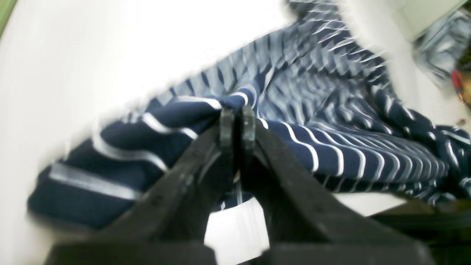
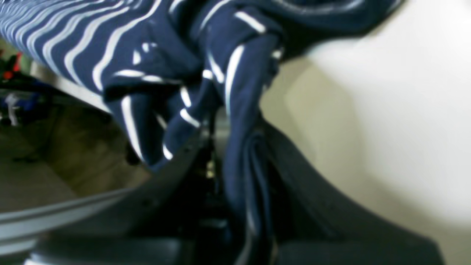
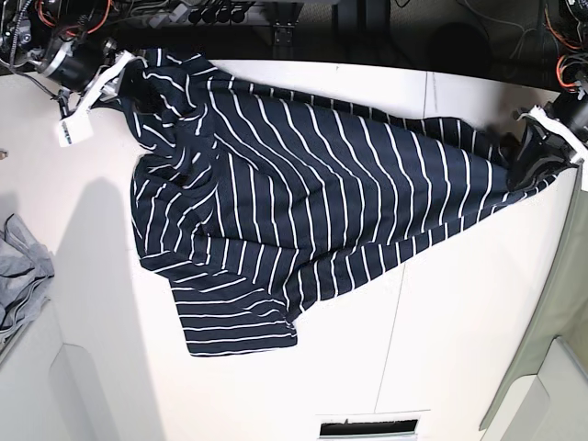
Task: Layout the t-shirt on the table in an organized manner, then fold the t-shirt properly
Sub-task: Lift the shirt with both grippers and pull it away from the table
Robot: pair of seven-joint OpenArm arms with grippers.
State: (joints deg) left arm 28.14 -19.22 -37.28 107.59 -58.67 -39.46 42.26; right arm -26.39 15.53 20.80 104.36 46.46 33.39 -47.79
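I have the left gripper (image 1: 237,121) and right gripper (image 2: 235,136) each clamped on the shirt (image 3: 276,202), which sags between them onto the table (image 3: 441,322). Keep both grips level, pull taut, then lower flat.

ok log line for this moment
left gripper: shut on t-shirt | right gripper: shut on t-shirt | t-shirt: stretched between both over table, unfolded
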